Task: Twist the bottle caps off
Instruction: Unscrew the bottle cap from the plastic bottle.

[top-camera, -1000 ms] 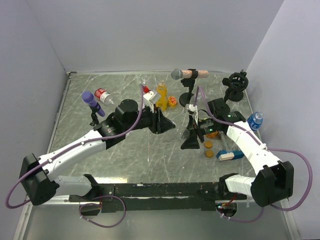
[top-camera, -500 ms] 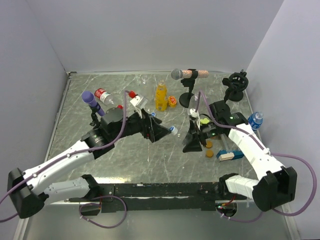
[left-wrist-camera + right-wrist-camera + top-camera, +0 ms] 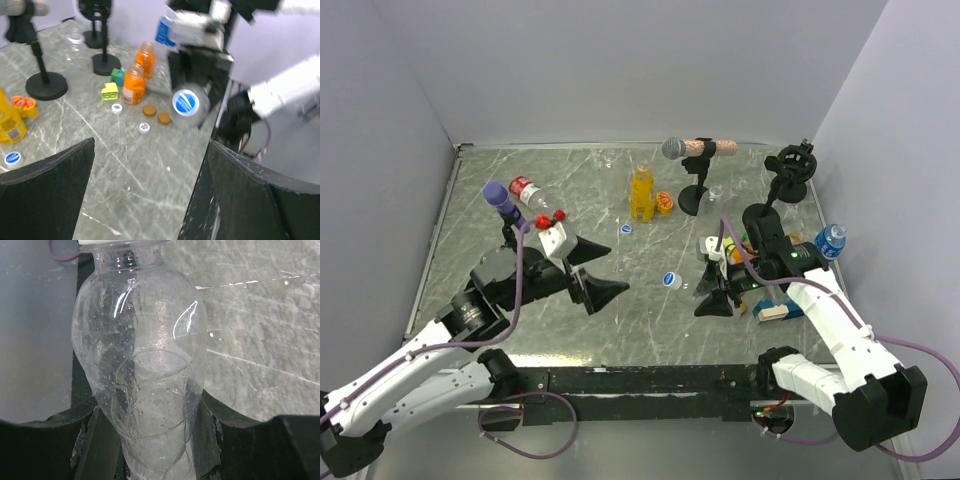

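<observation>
Grey marbled table [image 3: 650, 325], clear bottle [image 3: 140, 365]

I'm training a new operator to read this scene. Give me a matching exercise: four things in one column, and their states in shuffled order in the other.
1. left gripper
2. right gripper
3. yellow juice bottle
4. loose blue cap

A. lying flat on the table
B. shut on the clear bottle
C. open, holding nothing
D. standing upright towards the back

Pairs: 1-C, 2-B, 3-D, 4-A
</observation>
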